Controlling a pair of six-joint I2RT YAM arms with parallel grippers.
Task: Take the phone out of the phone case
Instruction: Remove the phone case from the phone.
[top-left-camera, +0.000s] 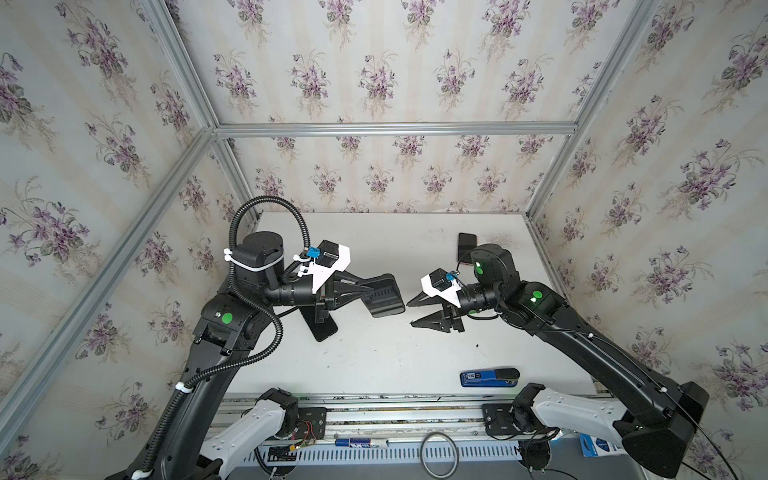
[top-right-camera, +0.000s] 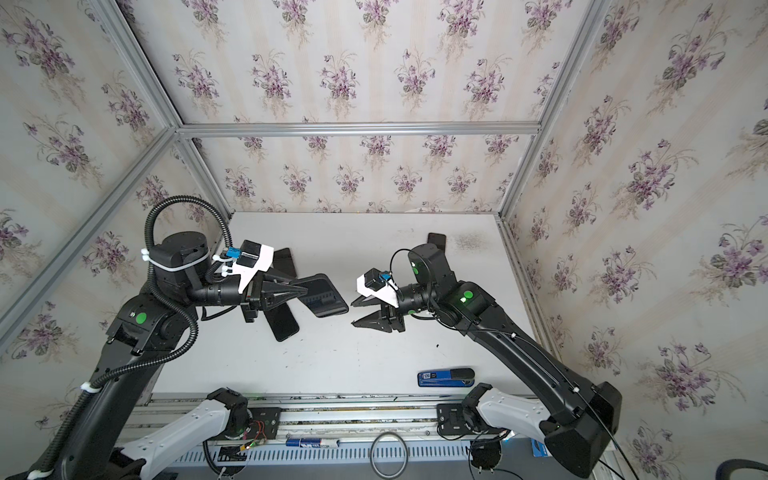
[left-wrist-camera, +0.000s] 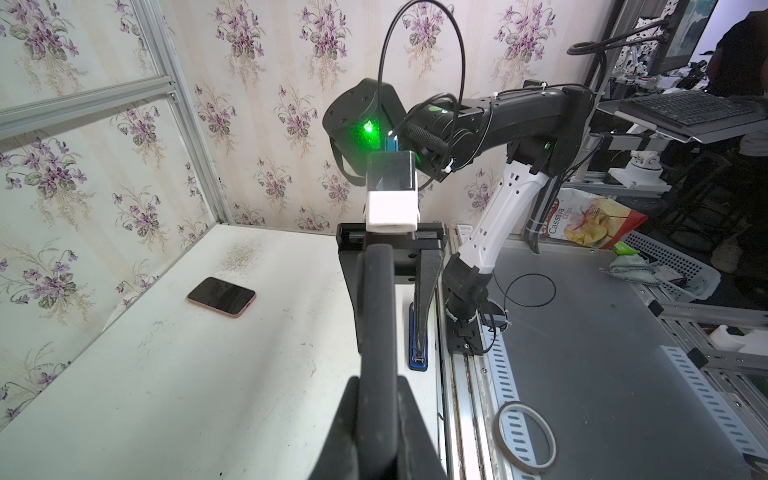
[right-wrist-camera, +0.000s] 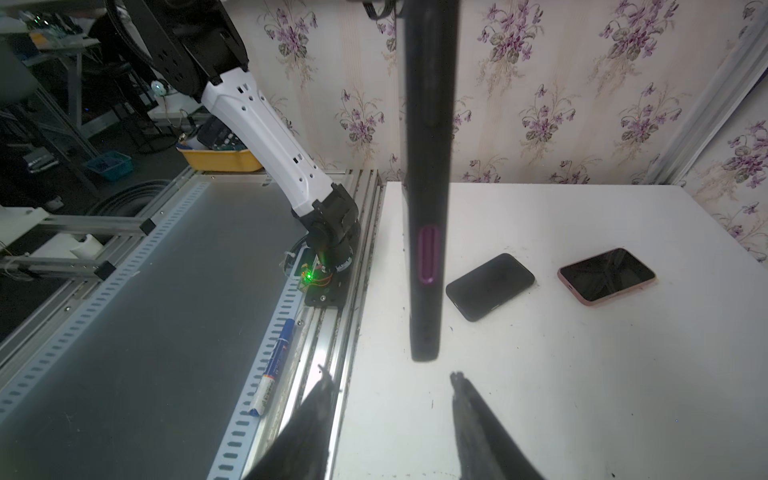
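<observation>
In both top views the left gripper (top-left-camera: 368, 289) is clamped on a black case (top-left-camera: 386, 299), held in the air over the middle of the tabletop (top-left-camera: 374, 361); whether it is full or empty I cannot tell. The right gripper (top-left-camera: 410, 313) faces it, fingers partly spread and holding nothing. A black phone (top-left-camera: 322, 330) lies under the left gripper, a second phone (top-right-camera: 286, 261) behind it, and a third phone (top-left-camera: 466, 244) near the far right corner, half hidden by the right arm. A blue object (top-left-camera: 490, 377) near the front edge bears a white label too small to read. In the left wrist view a bag (left-wrist-camera: 590, 220) off the tabletop reads "Cassava Chips", and a right finger shows on each side of the case. In the right wrist view the case stands edge-on just ahead of the spread fingers, with a magenta button (right-wrist-camera: 427, 257) in its side. The print on the marker (right-wrist-camera: 272, 370) lying on the rail is illegible.
</observation>
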